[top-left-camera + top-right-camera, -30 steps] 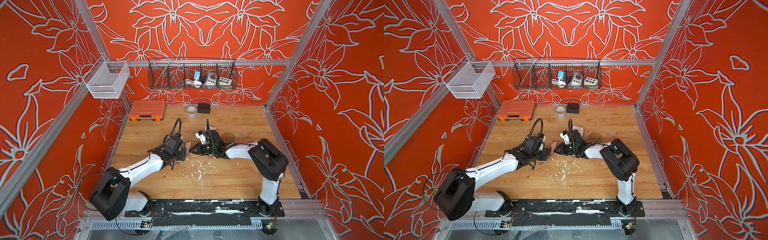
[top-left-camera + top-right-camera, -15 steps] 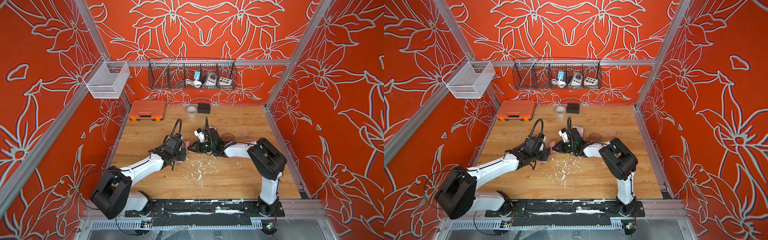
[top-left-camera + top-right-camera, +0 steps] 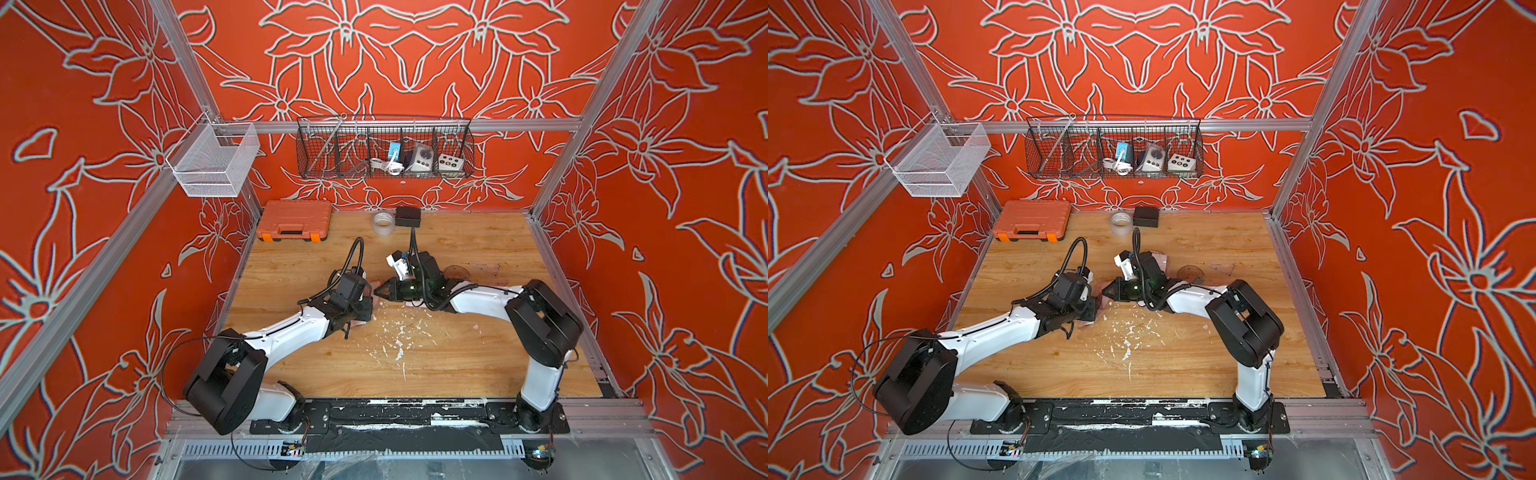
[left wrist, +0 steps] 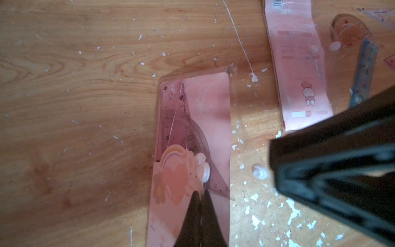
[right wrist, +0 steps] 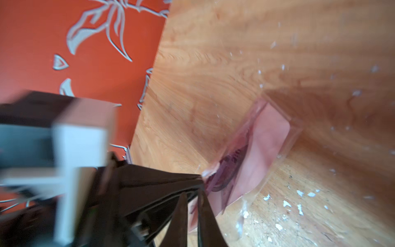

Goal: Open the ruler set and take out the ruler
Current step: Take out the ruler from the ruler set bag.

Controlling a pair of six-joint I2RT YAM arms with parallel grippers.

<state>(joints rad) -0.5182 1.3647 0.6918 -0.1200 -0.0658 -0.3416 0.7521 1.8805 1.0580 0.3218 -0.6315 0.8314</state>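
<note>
The ruler set (image 4: pixel 192 139) is a pink see-through pouch lying flat mid-table, its clear flap folded out with a snap stud (image 4: pixel 259 172). Inside it I see a protractor and a set square; I cannot make out a straight ruler in it. My left gripper (image 4: pixel 201 193) is shut, its tips resting on the pouch beside the white snap button. My right gripper (image 5: pixel 192 196) comes in from the other side, jaws almost together with nothing between them. In a top view the two grippers meet over the pouch (image 3: pixel 374 286), right gripper (image 3: pixel 378 292) tip raised above it.
A second pink pouch (image 4: pixel 299 64), a loose protractor (image 4: pixel 348 27) and a blue straight ruler (image 4: pixel 365 70) lie just behind my right wrist. At the back stand an orange tool case (image 3: pixel 294 220), a tape roll (image 3: pixel 382 223) and a black box (image 3: pixel 408 216). White flecks (image 3: pixel 399 336) litter the wood.
My right gripper has risen a little beside the left gripper, and its jaws have narrowed. The left arm has stayed where it was.
</note>
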